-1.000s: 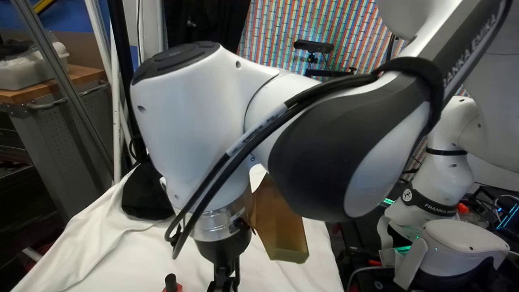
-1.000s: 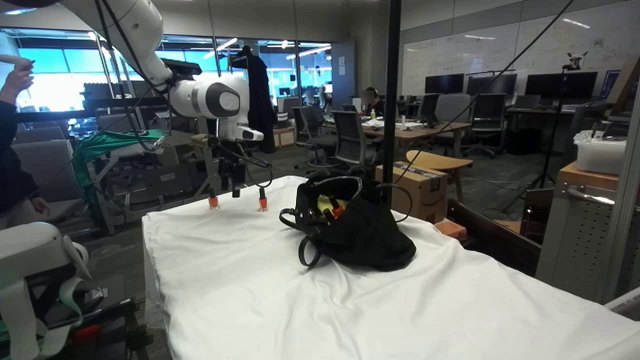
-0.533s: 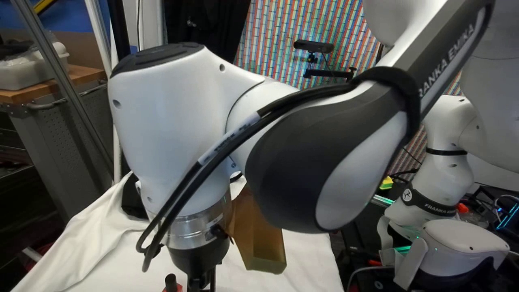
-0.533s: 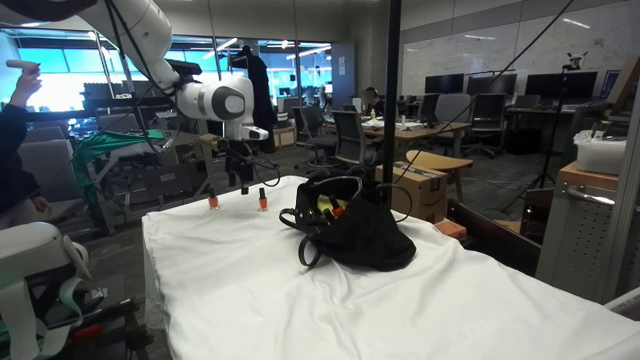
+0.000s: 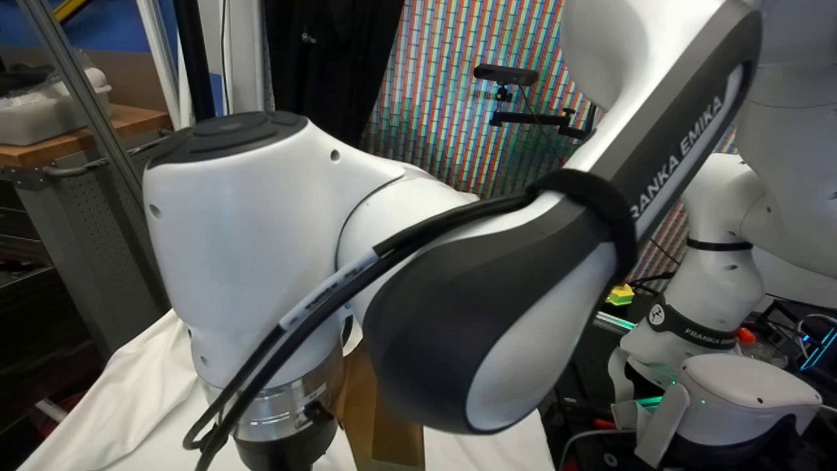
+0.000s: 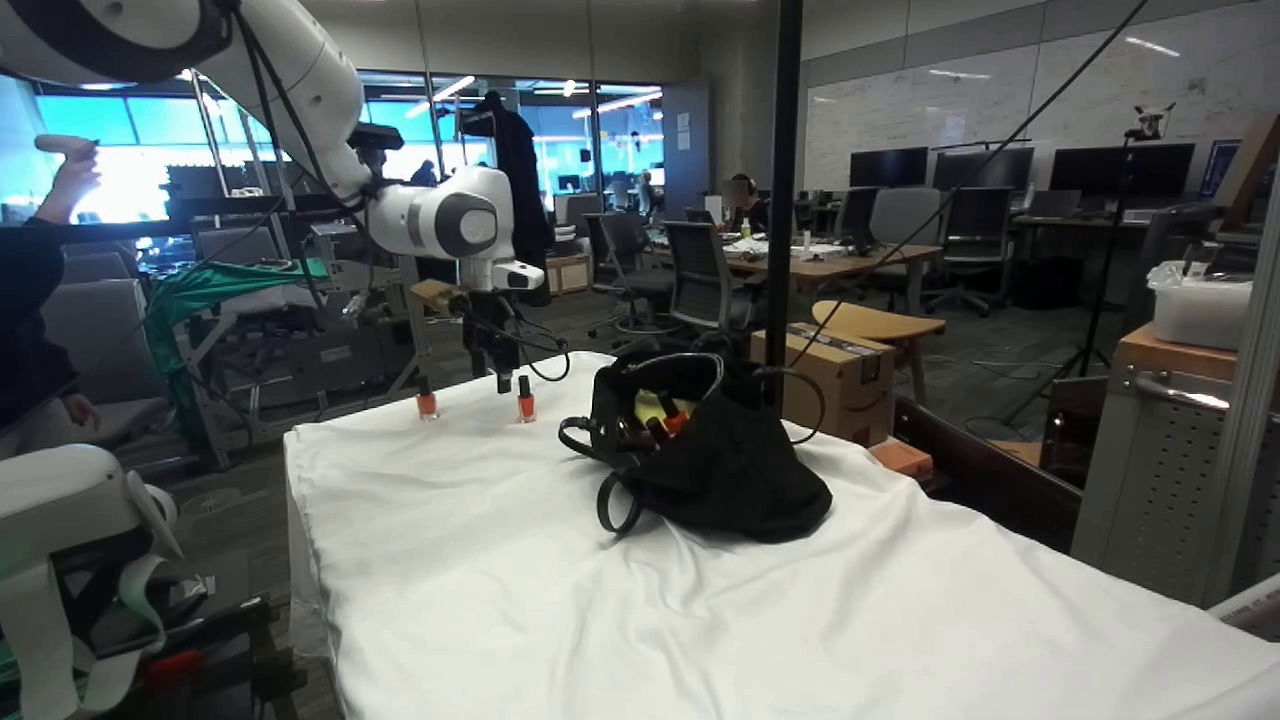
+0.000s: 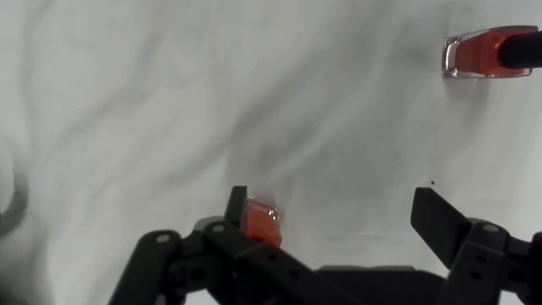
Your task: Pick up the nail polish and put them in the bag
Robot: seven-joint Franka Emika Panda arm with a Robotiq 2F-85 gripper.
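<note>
The fingers point(image 7: 438, 224) stand wide apart, released, with nothing in their grasp. The coming move turns on one offset: in the wrist view the nearer nail polish bottle point(image 7: 263, 222) shows just beside the inner face of the left-hand finger, its upper part hidden by it, rather than midway across the gap. Whether they touch cannot be told. In an exterior view, what is probably the same bottle point(image 6: 526, 402) stands upright on the cloth-draped tabletop point(image 6: 480, 540), on the handbag side of the fingers. Its long axis is vertical, which should suit a straight descent, though a small sideways shift seems wanted first; otherwise a finger could knock the bottle over.

The farther nail polish bottle point(image 7: 487, 55) lies well outside the gap: thick clear glass around orange-red lacquer, topped by a slim black cylinder. The handbag point(image 6: 740, 470) is soft, slumped black fabric with a yellowish lining point(image 6: 648, 408); inside its mouth shows a red bottle point(image 6: 677, 422).
</note>
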